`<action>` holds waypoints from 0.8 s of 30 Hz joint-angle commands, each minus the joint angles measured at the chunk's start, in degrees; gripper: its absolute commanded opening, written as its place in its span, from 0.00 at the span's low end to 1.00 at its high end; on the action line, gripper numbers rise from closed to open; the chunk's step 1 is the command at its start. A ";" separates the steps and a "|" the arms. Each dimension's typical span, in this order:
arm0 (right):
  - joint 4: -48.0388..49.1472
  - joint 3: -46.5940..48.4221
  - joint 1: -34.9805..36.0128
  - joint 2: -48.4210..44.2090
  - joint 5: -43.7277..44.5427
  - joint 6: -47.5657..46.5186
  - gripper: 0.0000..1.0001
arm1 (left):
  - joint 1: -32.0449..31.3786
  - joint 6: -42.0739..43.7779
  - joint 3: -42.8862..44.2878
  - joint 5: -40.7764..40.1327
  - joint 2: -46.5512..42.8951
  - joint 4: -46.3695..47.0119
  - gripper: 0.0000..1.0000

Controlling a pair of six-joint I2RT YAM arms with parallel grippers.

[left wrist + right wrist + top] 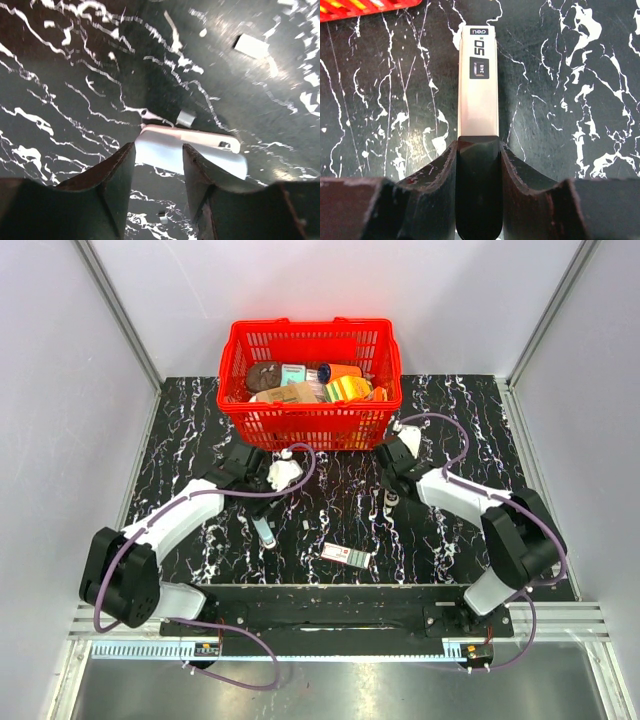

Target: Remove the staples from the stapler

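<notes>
On the black, white-veined counter (340,502), in front of the left arm and well apart from the red plastic basket (310,426), the small light-blue plastic stapler (220,156) is laid flat. The left claw (159,150) is held open over it, one end of the stapler framed between the fingers, presumably so that a grip can be taken across its width.

The right claw (478,145) is closed on the black end of a long silver stapler (478,95) printed "50" and "24/6". It is judged to be kept aside so that the light-blue stapler is left free for the other arm.

One light-blue stapler, one silver stapler, one flat white-and-red box (346,555), one basket and two claws are counted. Three small pale loose bits (185,118) are seen around the light-blue stapler.
</notes>
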 commanded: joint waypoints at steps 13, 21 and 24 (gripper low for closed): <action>2.74 0.80 -3.75 -2.84 0.81 0.14 0.74 | 2.93 4.76 -5.09 -2.42 3.41 6.41 0.49; 3.70 -1.65 -3.06 -11.10 -6.82 2.60 0.80 | 2.93 5.81 -7.55 -2.51 2.36 5.28 0.47; 4.32 -2.01 2.20 -11.73 -6.58 2.60 0.80 | 2.93 6.86 -8.87 -1.98 0.34 4.39 0.46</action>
